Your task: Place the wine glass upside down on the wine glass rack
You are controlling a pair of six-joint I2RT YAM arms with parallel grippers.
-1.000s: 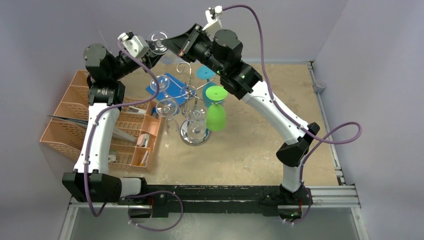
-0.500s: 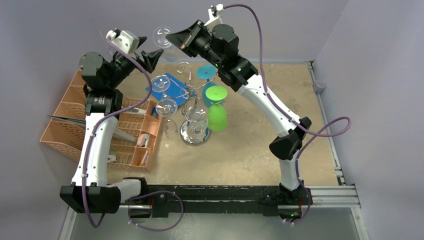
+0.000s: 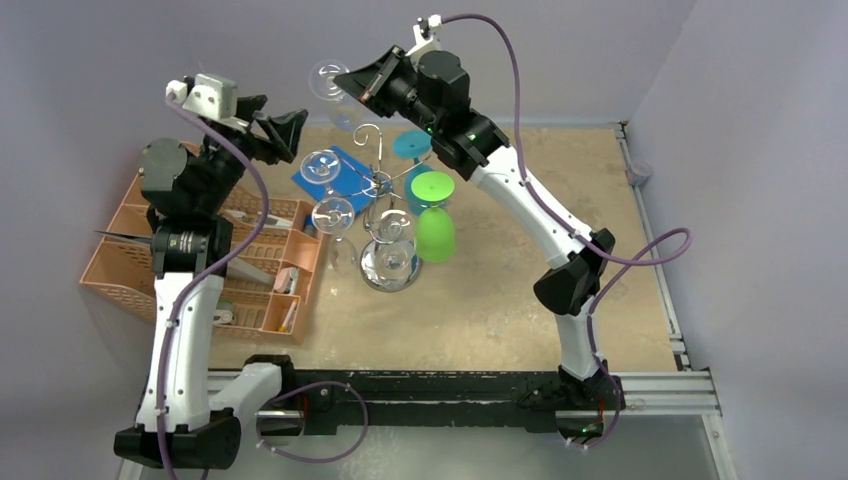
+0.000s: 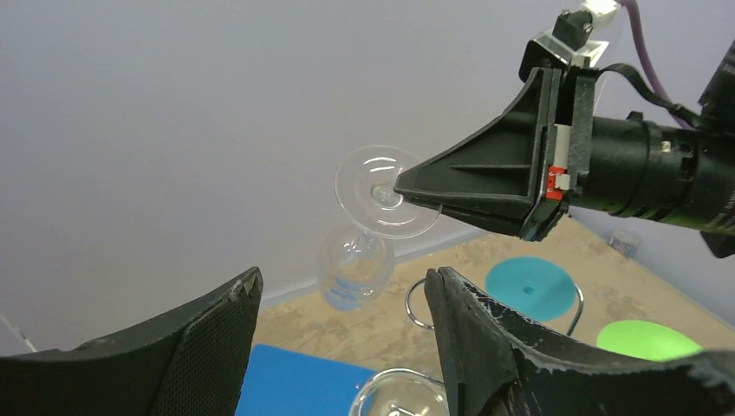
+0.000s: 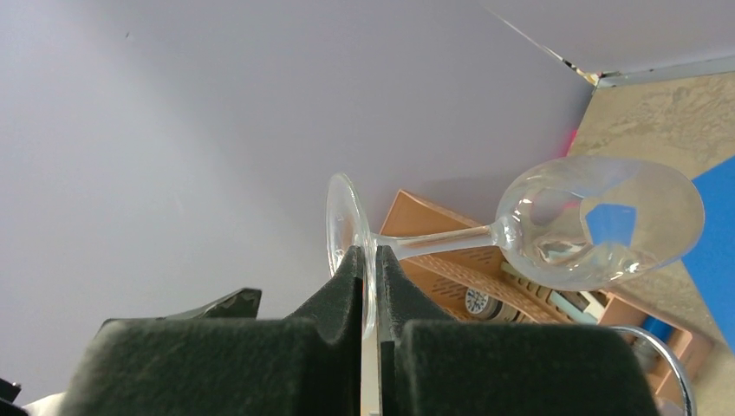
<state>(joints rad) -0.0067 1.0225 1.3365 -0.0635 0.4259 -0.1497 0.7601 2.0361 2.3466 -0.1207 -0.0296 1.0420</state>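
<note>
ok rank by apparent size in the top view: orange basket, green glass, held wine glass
1. orange basket.
2-3. green glass and wine glass in the right gripper look alike; it's raised nearer the camera, so unranked.

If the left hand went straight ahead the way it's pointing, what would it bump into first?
Probably the wine glass. Its bowl sits straight ahead of the open left hand, held up by the right hand pinching its foot. Depth is hard to judge, so it might just miss.
</note>
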